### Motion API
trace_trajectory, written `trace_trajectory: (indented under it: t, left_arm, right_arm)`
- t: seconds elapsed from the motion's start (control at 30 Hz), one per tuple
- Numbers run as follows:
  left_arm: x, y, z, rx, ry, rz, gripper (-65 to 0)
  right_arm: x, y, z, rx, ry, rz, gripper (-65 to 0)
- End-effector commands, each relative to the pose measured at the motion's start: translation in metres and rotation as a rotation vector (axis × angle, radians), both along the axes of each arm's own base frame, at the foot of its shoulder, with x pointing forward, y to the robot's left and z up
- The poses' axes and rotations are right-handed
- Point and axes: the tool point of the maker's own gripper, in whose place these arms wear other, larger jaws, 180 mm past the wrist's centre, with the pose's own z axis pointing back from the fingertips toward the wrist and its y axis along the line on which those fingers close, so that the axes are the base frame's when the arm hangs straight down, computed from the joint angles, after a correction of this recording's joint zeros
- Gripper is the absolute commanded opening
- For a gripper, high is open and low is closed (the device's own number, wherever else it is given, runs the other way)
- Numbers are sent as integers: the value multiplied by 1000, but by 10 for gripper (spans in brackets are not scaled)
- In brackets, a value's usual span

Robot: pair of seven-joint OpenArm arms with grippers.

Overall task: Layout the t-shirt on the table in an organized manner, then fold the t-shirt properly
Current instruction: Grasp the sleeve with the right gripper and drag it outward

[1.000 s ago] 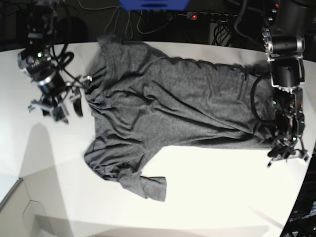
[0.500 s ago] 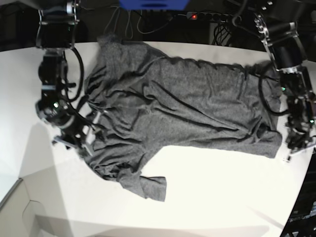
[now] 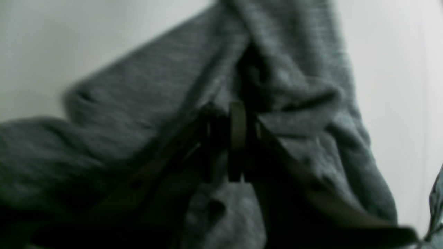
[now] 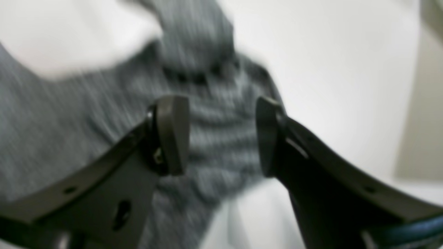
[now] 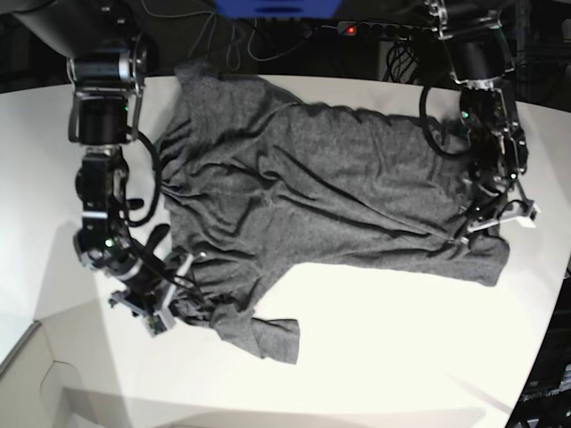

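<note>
T-shirt [image 5: 330, 192] lies rumpled on the counter [image 5: 401, 357], left claw [image 3: 238, 138] pinching its fabric, right claw [image 4: 221, 135] spread over the hem end.

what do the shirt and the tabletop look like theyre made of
The t-shirt: soft knit, probably cotton jersey, matte heather grey; it drapes in loose wrinkles and shows fine flecks up close. The table: a hard, smooth white surface, perhaps laminate or painted board; it has a faint sheen and no grain.
</note>
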Motion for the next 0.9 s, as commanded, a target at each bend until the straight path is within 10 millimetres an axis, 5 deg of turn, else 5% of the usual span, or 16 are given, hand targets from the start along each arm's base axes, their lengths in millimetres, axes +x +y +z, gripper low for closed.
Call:
trace_trajectory:
  t: [0.0,0.2,0.5,0.63,0.87]
  left_arm:
    - [8,15,12,38,-19,3,-580]
    - [-1,38,5,70,28,18,-580]
    - [-3,43,1,70,43,25,-580]
    - [-1,50,6,110,17,44,-579]
    - [-3,52,7,122,13,50,-579]
  right_arm:
    - [5,-6,0,-1,7,-9,-335]
    - [-20,-6,-53,63,94,-20,-339]
    - [-84,-30,-89,4,156,-30,-340]
    - [-104,-29,-72,-31,99,-3,-340]
    - [-100,-50,-21,-135,22,-42,-338]
